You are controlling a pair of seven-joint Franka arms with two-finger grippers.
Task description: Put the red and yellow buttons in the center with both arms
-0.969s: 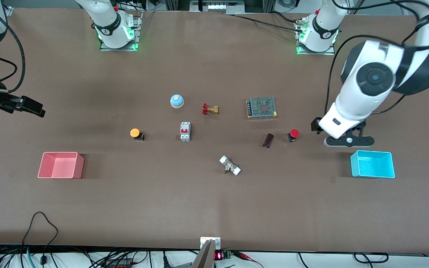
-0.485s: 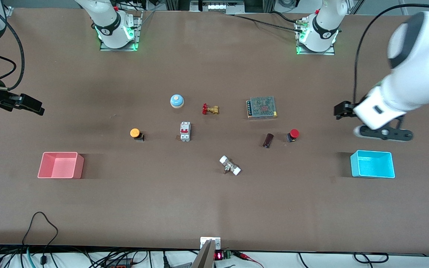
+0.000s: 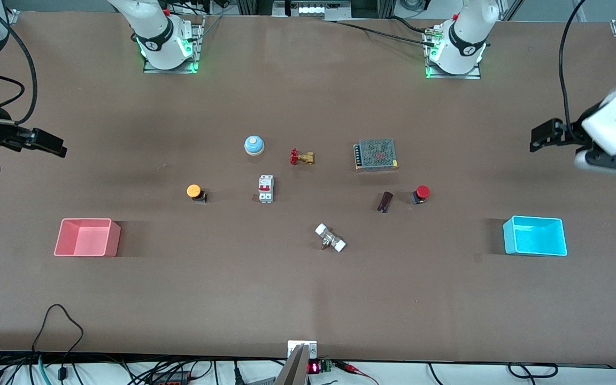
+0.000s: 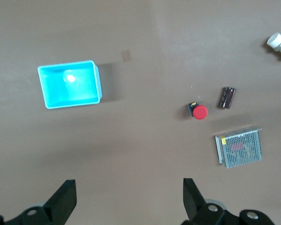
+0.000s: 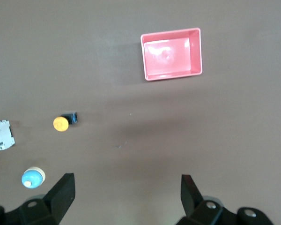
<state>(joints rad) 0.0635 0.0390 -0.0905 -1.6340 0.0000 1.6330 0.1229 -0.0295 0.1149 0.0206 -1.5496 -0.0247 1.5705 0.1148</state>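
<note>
Wrist views: left pincer and right pincer both spread wide, empty, touching nothing

A wide matte brown bench is filling nearly the whole front view, its surface plain and unmarked. Even overhead light is falling on it, casting soft, short shadows beside the things standing on it. Along the edge nearest the front camera, black cables are looping over the rim and trailing down, and a small unit with a red digit display is glowing beside a metal bracket. At the farthest edge, metal framing and more dark cabling are showing against a grey floor. Green light is glowing on two mounting plates fixed there.
</note>
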